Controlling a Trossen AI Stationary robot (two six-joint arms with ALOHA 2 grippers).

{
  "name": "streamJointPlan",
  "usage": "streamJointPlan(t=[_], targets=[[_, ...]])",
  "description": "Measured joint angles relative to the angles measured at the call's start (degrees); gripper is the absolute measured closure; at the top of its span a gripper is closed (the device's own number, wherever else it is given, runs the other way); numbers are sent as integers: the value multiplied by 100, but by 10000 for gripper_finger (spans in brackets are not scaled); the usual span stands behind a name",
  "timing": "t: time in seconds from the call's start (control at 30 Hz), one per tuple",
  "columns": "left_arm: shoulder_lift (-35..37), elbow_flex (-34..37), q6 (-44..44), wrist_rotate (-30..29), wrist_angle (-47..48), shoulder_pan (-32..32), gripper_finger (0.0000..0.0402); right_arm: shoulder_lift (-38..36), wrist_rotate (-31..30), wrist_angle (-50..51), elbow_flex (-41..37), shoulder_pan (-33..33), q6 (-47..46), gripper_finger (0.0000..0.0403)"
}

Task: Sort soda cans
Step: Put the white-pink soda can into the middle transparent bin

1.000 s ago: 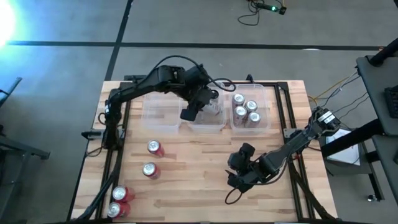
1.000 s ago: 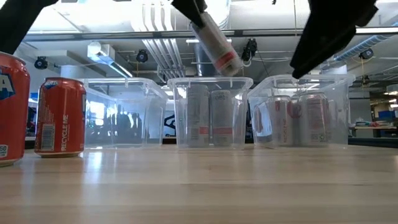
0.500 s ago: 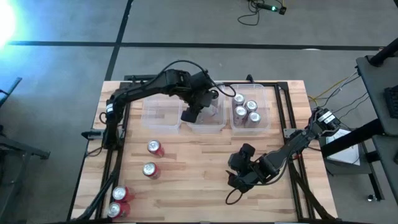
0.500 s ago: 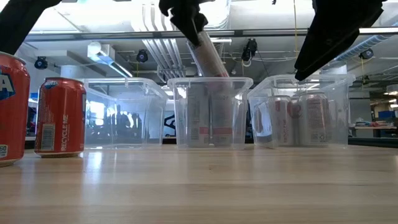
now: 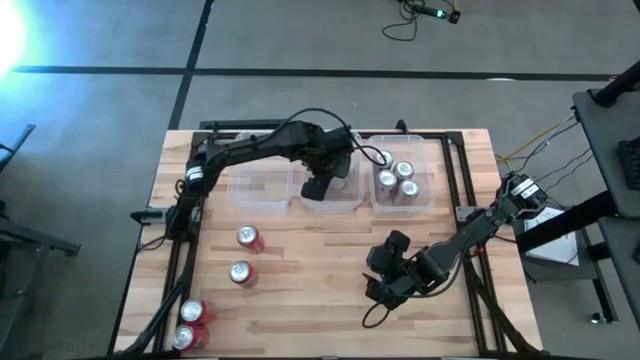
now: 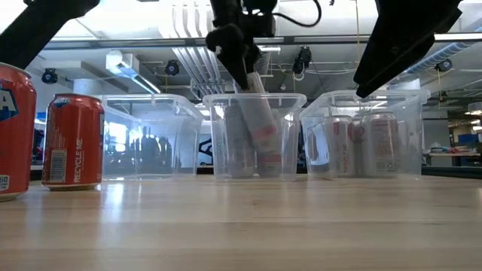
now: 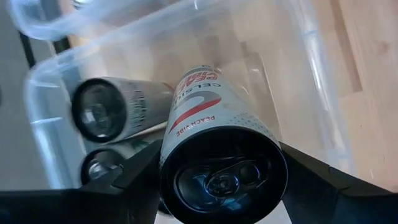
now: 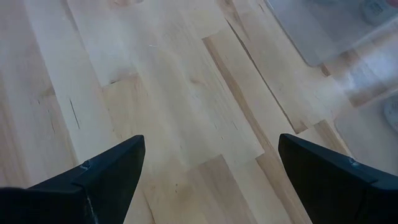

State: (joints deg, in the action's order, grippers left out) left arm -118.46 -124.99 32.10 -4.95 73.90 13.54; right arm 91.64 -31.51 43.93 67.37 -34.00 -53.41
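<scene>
My left gripper (image 5: 318,186) is shut on a silver soda can (image 7: 217,143) with red lettering and reaches down into the middle clear bin (image 5: 346,202). In the low view the can (image 6: 256,129) leans inside that bin. Two more silver cans (image 7: 106,109) stand in the bin beside it. The right bin (image 5: 425,200) holds several cans on their bases. Several red cans (image 5: 248,238) stand on the table's near left part. My right gripper (image 5: 383,287) hovers open over bare wood near the table's near right, touching nothing. My left gripper pinches the silver can by its side wall near the top end (image 7: 177,134), one finger (image 7: 127,180) on each side. The fingers come from above, slanting down into the bin. The can hangs tilted, its lower end (image 6: 267,162) deep in the middle bin; whether it touches the floor I cannot tell.
Three clear bins stand in a row along the far edge; the left one (image 5: 260,182) holds nothing. Bare wood (image 8: 186,93) lies between the bins and my right gripper. Two red cans (image 6: 73,141) stand close to the low camera at the near left.
My left gripper has moved down and a little toward the table's right, carrying the tilted silver can from above the middle bin's rim to deep inside the bin. It has kept its hold. My right arm has stayed still.
</scene>
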Motion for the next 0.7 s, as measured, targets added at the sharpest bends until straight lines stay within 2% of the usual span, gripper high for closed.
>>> streamJointPlan(t=[0.7], targets=[[-599,0,-175,-55,-241,9,154,0,-9,-292,-55,0,146,39]])
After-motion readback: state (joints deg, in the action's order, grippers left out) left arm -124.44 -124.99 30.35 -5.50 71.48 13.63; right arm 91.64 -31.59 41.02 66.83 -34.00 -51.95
